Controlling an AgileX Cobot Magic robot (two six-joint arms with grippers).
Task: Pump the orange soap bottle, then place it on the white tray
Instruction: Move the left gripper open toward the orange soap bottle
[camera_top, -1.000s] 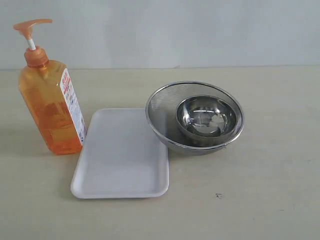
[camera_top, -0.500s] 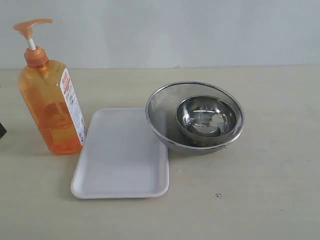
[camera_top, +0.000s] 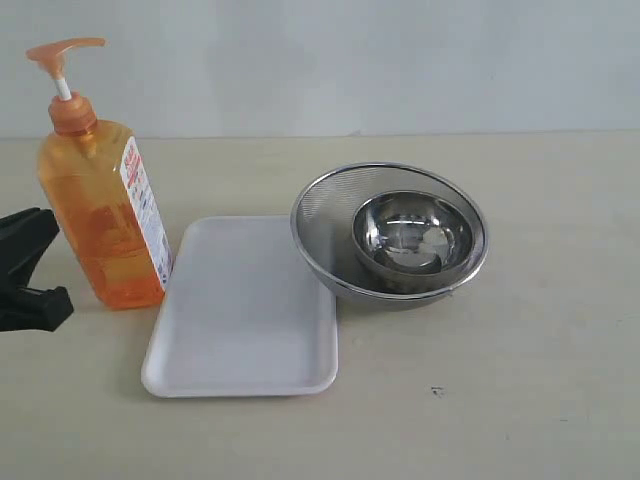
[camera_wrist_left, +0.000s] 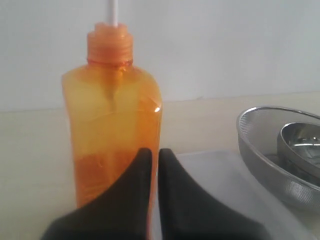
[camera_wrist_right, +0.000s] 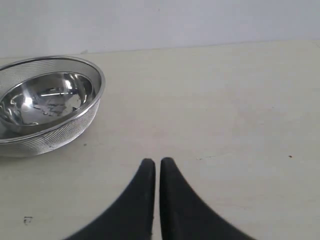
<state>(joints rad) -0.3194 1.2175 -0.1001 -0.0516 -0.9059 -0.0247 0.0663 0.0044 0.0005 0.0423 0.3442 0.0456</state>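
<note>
The orange soap bottle (camera_top: 100, 215) stands upright on the bench (camera_top: 540, 380), at the left side of the exterior view and in front of a pale wall (camera_top: 350, 60). Its orange pump head (camera_top: 62, 50) sits high on the white stem (camera_top: 64, 88), and the printed white label (camera_top: 145, 215) is on the side that faces the white tray (camera_top: 240, 320). The bottle is not on the tray. It stands just beside the tray's left rim, and I cannot tell if the two touch. The tray lies flat on the bench with nothing in it. At its far right corner the rim meets a round steel mesh bowl (camera_top: 325, 215), and a smaller shiny steel bowl (camera_top: 412, 235) sits inside the mesh one. The left claw (camera_wrist_left: 154, 151) is low at the left edge of the exterior view, close to the lower part of the bottle. In the left wrist view its two black fingers (camera_wrist_left: 130, 185) are pressed together with only a thin line between them, and they point at the bottle's lower body. They pinch nothing, and I cannot tell if the tips touch the plastic. The right claw (camera_wrist_right: 156, 162) does not appear in the exterior view. In the right wrist view its fingers are also pressed together and hold nothing, over bare bench, with the mesh bowl well apart to one side.
</note>
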